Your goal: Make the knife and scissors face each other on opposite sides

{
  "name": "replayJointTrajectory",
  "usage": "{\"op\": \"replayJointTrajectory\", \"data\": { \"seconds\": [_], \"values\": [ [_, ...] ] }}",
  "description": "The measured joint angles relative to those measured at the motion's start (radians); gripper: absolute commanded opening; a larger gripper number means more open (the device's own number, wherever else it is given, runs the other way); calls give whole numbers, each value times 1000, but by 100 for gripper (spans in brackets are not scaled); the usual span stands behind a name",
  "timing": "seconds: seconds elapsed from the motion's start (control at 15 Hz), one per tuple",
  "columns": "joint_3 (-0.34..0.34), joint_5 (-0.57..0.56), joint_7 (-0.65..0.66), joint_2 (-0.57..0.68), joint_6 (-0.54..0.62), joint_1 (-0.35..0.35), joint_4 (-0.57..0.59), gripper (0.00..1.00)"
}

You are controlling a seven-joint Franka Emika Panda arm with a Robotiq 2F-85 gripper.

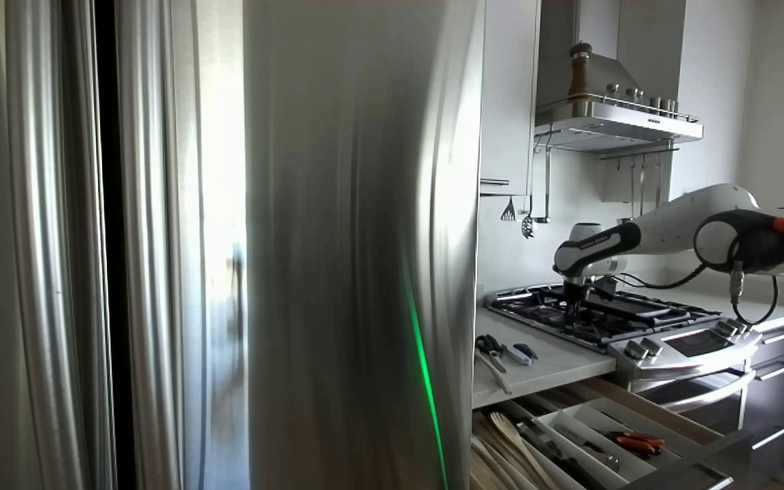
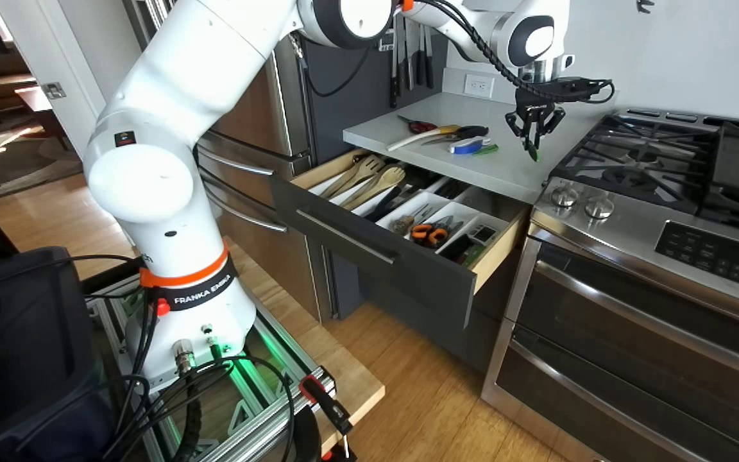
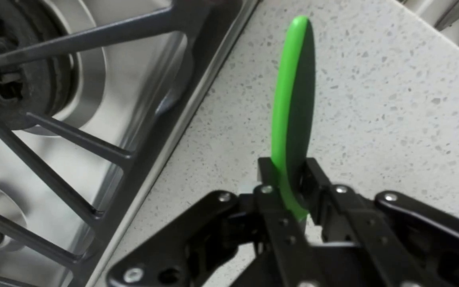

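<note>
Pinching what looks like green knife (image 3: 293, 99): gripper (image 3: 289, 171), over counter (image 3: 373, 127) near edge by stove (image 2: 632, 234). Black-handled scissors (image 2: 472, 132) lie between that edge and opposite one. My guess: turn knife to face scissors, lower softly, lay flat, then let go. Blade hides behind gripper, I think; can't tell if knife touches counter. Tall shiny panel (image 1: 358, 204) blocks part of counter in exterior view.
</note>
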Motion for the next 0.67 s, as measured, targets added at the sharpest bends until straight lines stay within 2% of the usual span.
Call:
{"op": "replayJointTrajectory", "data": {
  "seconds": [0.07, 0.33, 0.67],
  "values": [
    [0, 0, 0, 0, 0, -1, 0, 5],
    [2, 0, -11, 1, 3, 2, 1, 5],
    [45, 0, -140, 26, 50, 4, 8, 5]
  ]
}}
